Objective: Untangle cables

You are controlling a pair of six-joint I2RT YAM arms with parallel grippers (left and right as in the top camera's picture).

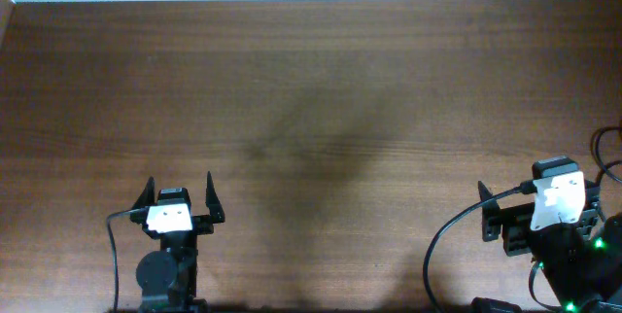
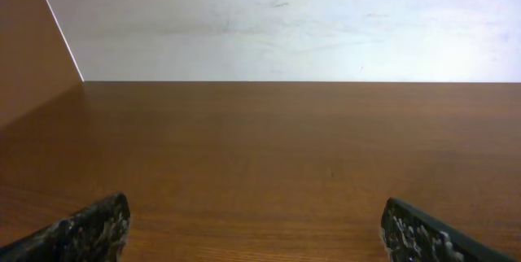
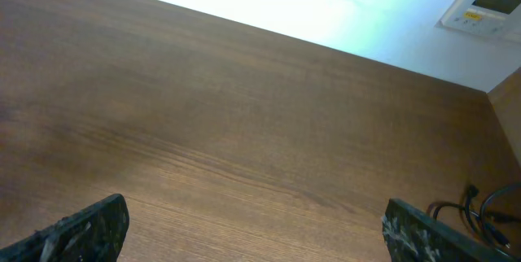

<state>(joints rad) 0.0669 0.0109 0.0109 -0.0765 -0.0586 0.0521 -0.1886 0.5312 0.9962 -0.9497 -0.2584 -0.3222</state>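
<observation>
Thin black cords with plug ends show in the right wrist view; the cables are at the right. My left gripper [image 1: 179, 191] sits near the table's front edge at the left, open and empty; its two dark fingertips stand wide apart in the left wrist view [image 2: 254, 207] over bare wood. My right gripper [image 1: 536, 189] sits at the front right, open and empty; in the right wrist view [image 3: 254, 205] its fingertips are also wide apart over bare wood.
The brown wooden table [image 1: 311, 89] runs back to a white wall [image 2: 285, 26]. A brown side panel [image 2: 32, 42] stands at the left. Dark arm wires [image 3: 482, 209] lie by the right edge, also in the overhead view [image 1: 606, 153]. A white wall panel [image 3: 487, 3] hangs at the far right.
</observation>
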